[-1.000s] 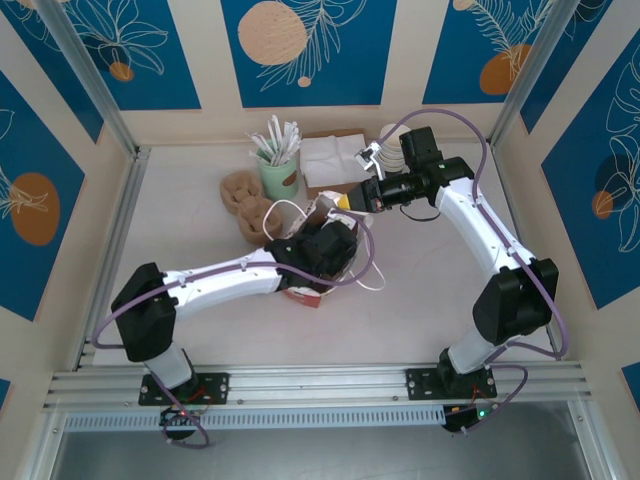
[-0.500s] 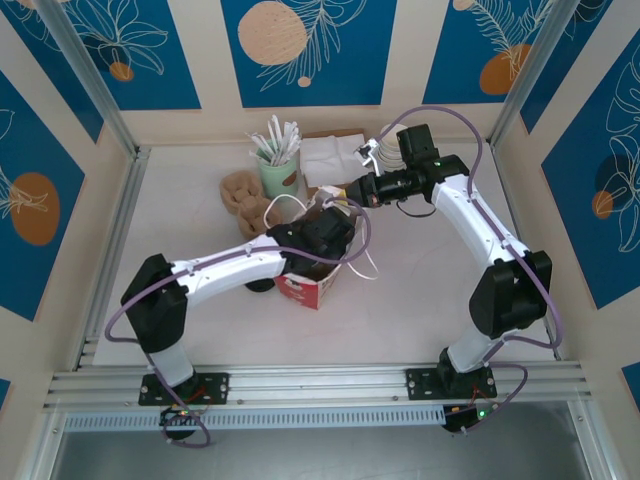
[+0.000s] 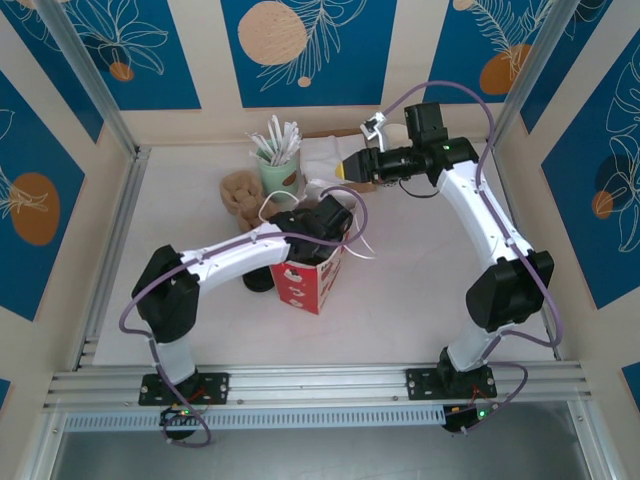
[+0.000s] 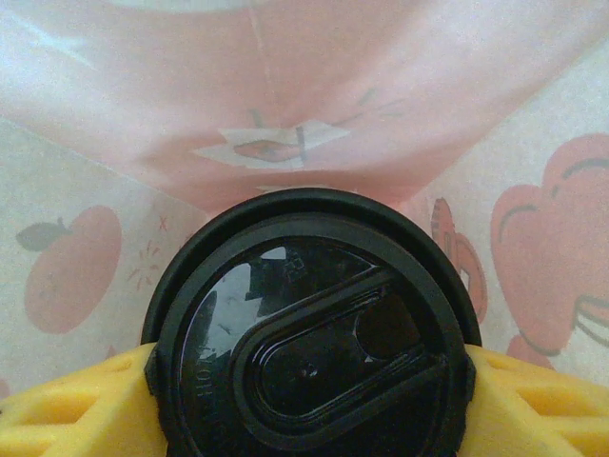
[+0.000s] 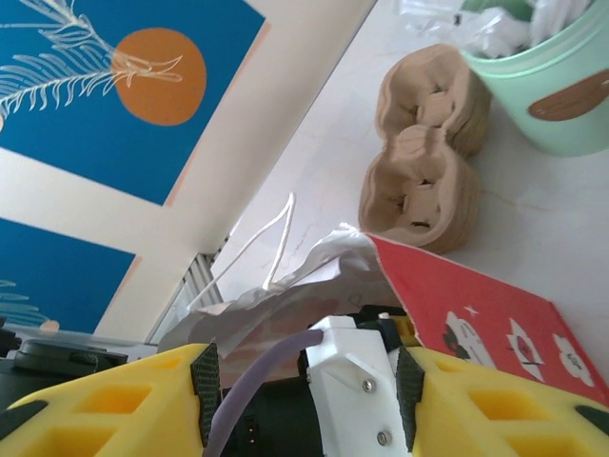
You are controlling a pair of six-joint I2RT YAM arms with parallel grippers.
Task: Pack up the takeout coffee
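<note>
Because my pads press its sides, left pincer [image 4: 306, 405]: clamped on the takeout coffee [image 4: 309, 333], a small cup under a round black plastic lid.
Place: inside the red-and-white paper bag [image 3: 312, 285].
Handling: probably light, crushable, slick-lidded; grip below the rim.
Spare: right pincer [image 3: 347, 170] gaping, at the bag's one o'clock.

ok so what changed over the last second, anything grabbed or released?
The right end effector opened, apparently releasing the paper bag at its rim, and pulled back toward the rear wall. The bag went from tilted to nearly upright, and the left arm shifted with it. Unchanged: the left end effector stays clamped on the takeout coffee inside the bag; green cup, cardboard carriers and napkins stayed put.
</note>
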